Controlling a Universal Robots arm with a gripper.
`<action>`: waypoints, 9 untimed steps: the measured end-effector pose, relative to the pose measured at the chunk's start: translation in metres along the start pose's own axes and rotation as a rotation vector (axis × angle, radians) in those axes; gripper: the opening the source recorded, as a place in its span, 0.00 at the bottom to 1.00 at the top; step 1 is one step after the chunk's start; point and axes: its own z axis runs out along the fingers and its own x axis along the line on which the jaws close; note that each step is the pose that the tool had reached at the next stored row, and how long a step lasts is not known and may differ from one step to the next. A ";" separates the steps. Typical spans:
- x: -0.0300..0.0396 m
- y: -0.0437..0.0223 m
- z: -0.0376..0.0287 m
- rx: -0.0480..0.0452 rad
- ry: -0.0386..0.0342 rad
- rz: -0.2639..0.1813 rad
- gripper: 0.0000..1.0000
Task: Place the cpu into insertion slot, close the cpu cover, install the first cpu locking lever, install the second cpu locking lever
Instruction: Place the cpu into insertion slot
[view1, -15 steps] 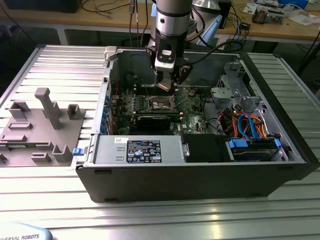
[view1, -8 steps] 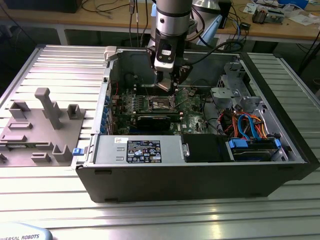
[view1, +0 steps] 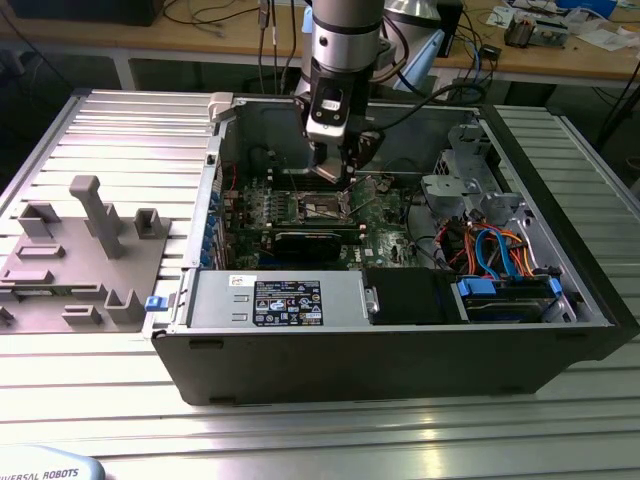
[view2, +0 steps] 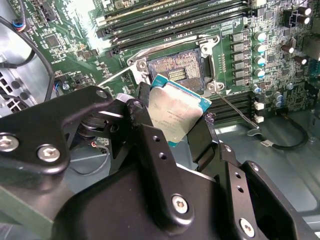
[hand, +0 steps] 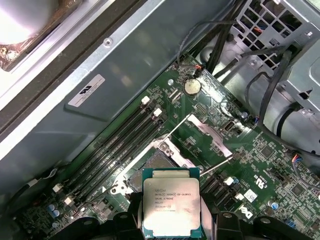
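My gripper (view2: 172, 127) is shut on the cpu (view2: 177, 111), a flat square chip with a silver-grey top and a teal edge. Its black fingers (view2: 139, 117) clamp two opposite sides. The cpu (hand: 171, 206) hovers tilted just above the insertion slot (view2: 175, 70), a dark pin-field socket with a silver rim on the green board. In the first wrist view the cpu covers part of the insertion slot (hand: 150, 167). The cpu cover (hand: 215, 132) stands swung open beside the socket, and two thin wire levers (hand: 175, 131) stick up. In the exterior view the gripper (view1: 335, 180) hangs inside the open computer case over the socket (view1: 322, 207).
Long black memory slots (hand: 115, 145) run beside the socket. A power supply (view1: 280, 300) and a drive cage with blue and orange cables (view1: 500, 250) crowd the case. A grey parts fixture (view1: 80, 250) lies on the ribbed table at the exterior view's left.
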 end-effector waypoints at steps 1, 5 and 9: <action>0.0000 0.0000 0.0000 0.0023 -0.0024 0.002 0.54; -0.0001 0.0000 0.0001 0.0110 -0.0114 0.005 0.54; 0.0000 0.0000 0.0003 0.0227 -0.0032 0.010 0.54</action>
